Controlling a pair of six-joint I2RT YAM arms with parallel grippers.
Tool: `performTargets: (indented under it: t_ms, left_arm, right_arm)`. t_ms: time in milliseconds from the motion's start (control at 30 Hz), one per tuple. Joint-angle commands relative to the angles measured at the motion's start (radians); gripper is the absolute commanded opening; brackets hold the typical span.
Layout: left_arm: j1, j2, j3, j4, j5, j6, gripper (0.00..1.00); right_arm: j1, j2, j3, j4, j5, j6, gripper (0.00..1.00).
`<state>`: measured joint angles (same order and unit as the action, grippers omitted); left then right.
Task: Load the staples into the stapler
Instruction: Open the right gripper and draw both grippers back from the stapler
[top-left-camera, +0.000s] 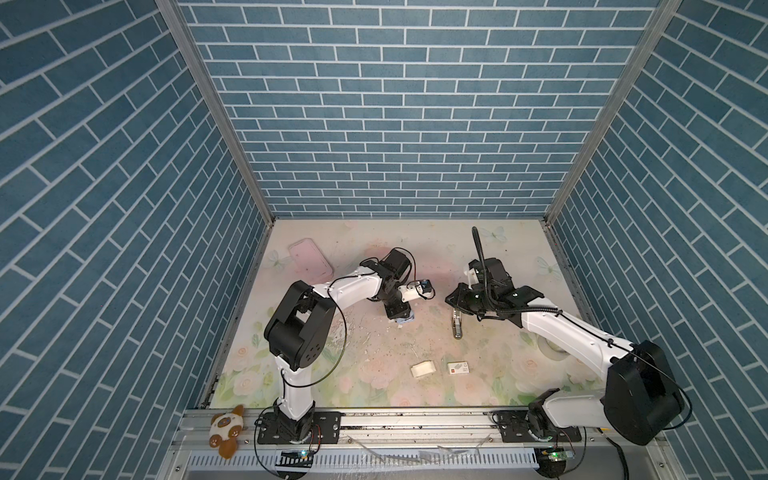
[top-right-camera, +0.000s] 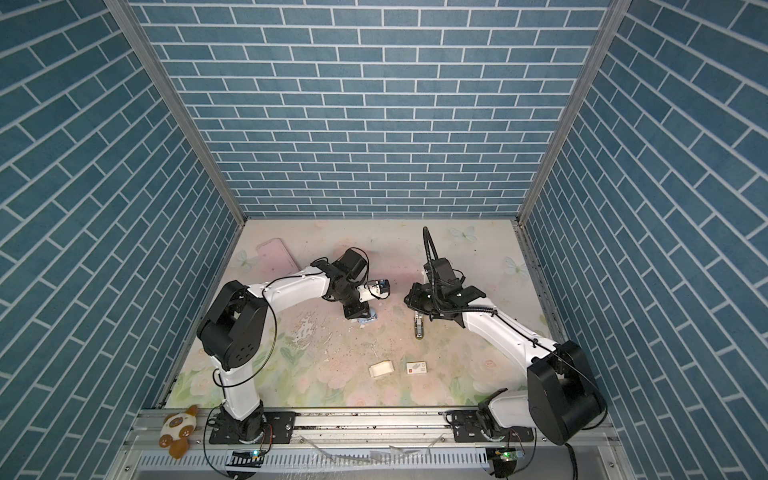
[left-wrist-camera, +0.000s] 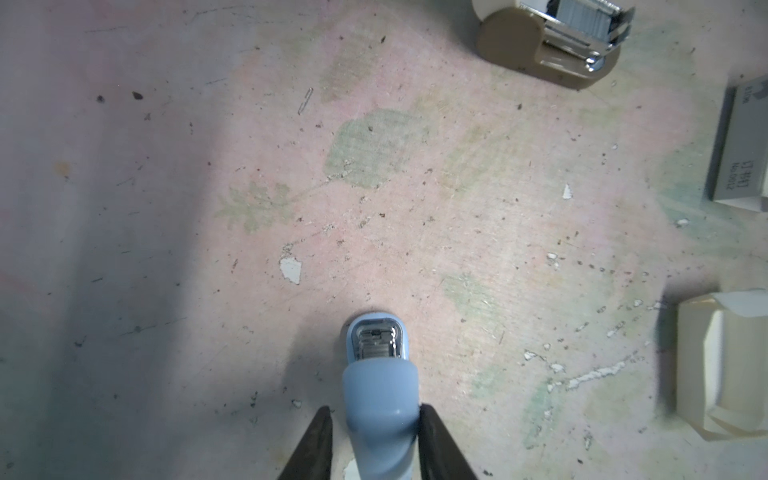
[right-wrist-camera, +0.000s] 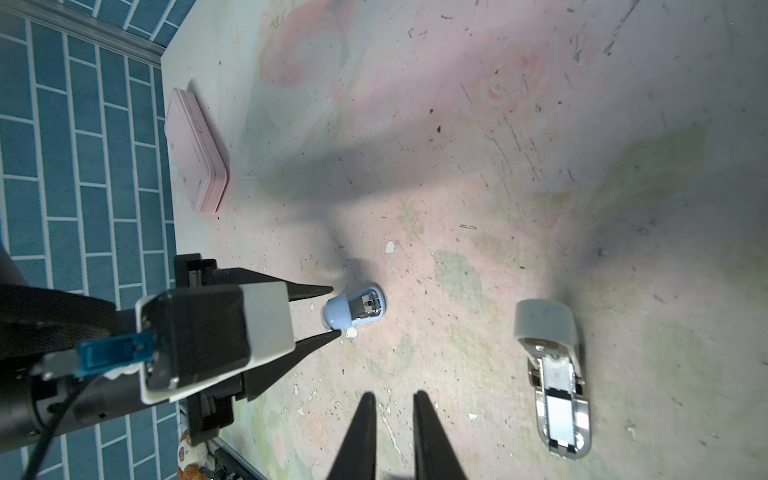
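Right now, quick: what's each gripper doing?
Left gripper: closing on the blue stapler.
Right gripper: slightly open, holding nothing.

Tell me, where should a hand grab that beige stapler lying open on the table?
Probably the beige stapler is best pinched across its long sides at the plastic end, from straight above. It lies flat and narrow, both sides clear; its metal channel faces up, open, best avoided.

white sleeve (left-wrist-camera: 744, 141) reads "no.0012" (rotated print)
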<state>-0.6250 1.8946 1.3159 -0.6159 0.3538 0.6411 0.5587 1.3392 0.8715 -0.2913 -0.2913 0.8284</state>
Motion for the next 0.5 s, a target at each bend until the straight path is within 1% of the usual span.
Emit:
performTargets:
  t_ms: [0,233,467]
  left_arm:
    - [-0.015,0.008,0.010,-0.027,-0.015,-0.003,0.34]
    - [-0.028,0.011,0.015,-0.038,-0.021,0.002,0.32]
    - [-0.039,0.031,0.033,-0.058,-0.030,0.005,0.22]
  right_arm:
    - [-0.010,-0.029,-0.018,-0.013,0.018,-0.029,0.18]
    - [-0.016,-0.042,-0.037,-0.007,0.012,-0.031,0.18]
    - [-0.019,-0.068,-0.058,-0.014,0.014,-0.031,0.18]
